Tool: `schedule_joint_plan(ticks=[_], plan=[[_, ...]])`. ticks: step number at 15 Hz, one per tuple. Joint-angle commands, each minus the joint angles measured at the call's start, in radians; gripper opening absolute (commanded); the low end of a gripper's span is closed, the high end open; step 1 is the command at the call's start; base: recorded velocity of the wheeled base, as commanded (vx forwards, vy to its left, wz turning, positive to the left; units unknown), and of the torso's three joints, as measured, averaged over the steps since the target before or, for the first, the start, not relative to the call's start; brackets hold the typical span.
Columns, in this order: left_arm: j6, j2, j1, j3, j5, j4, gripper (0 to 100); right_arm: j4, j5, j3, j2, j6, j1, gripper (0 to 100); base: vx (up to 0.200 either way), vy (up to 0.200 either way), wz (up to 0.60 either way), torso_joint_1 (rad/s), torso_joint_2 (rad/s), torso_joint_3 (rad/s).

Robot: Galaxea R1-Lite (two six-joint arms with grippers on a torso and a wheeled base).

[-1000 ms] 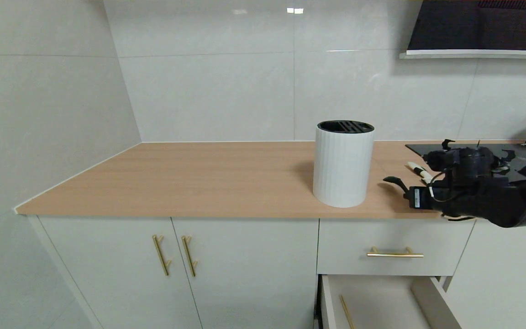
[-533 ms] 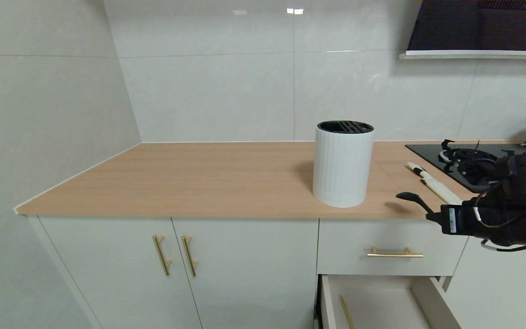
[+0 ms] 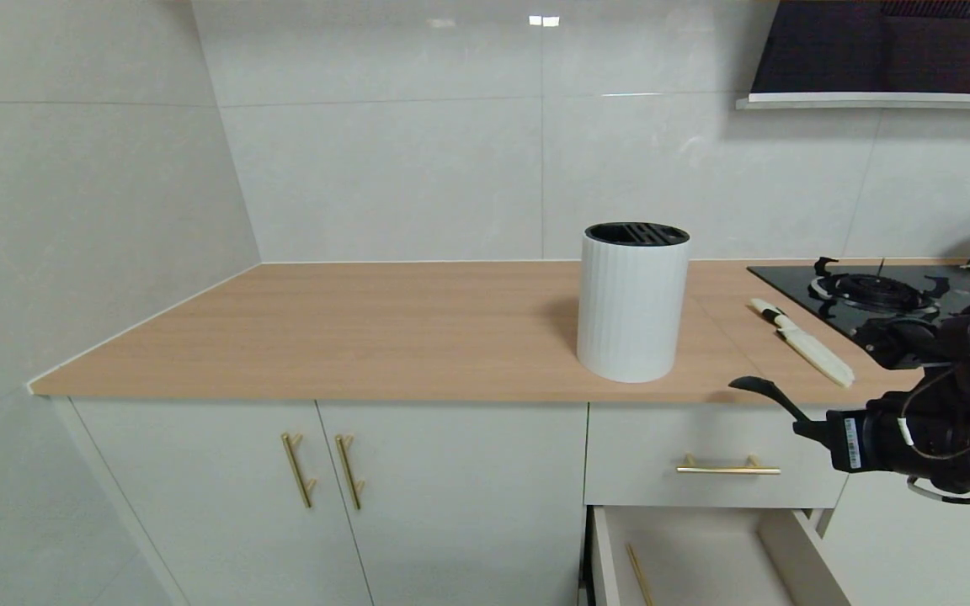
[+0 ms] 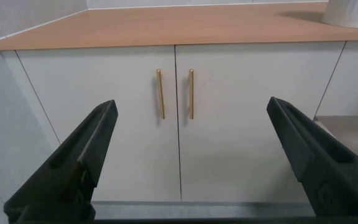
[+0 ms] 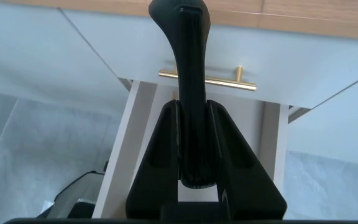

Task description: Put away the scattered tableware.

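Observation:
My right gripper (image 3: 813, 427) is shut on a black utensil (image 3: 761, 389) whose rounded end sticks up and left, just in front of the countertop's edge. In the right wrist view the black utensil (image 5: 188, 74) runs straight between the right gripper's (image 5: 191, 149) fingers, above the open drawer (image 5: 143, 118). A cream-handled knife (image 3: 801, 341) lies on the wooden counter (image 3: 367, 328), right of a white cylindrical holder (image 3: 633, 300) with a black slotted top. My left gripper (image 4: 191, 162) is open, low down and facing the cabinet doors (image 4: 176, 118).
The open lower drawer (image 3: 695, 555) holds a thin gold-coloured stick (image 3: 638, 572). Above it sits a shut drawer with a gold handle (image 3: 727, 466). A black gas hob (image 3: 881, 295) lies at the counter's right end. The counter's left half is bare.
My right gripper has drawn back from over the counter, toward the front past the edge, carrying the black utensil. This uncovered the knife.

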Motion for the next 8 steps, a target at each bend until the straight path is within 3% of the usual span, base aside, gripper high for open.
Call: schedule_joint_plan(ticks=[1, 5, 8], plan=[[0.0, 0.0, 0.0, 0.0, 0.0, 0.0, 100, 0.001, 0.002, 0.015, -0.008, -0.005, 0.011, 0, 0.0, 0.0, 0.0, 0.0, 0.0, 0.0], [0.0, 0.0, 0.0, 0.0, 0.0, 0.0, 100, 0.001, -0.002, 0.033, -0.002, -0.006, 0.052, 0, 0.0, 0.0, 0.0, 0.0, 0.0, 0.0], [0.0, 0.0, 0.0, 0.0, 0.0, 0.0, 100, 0.001, -0.002, 0.035, 0.01, -0.006, 0.054, 0, 0.0, 0.0, 0.0, -0.144, 0.33, 0.203]])
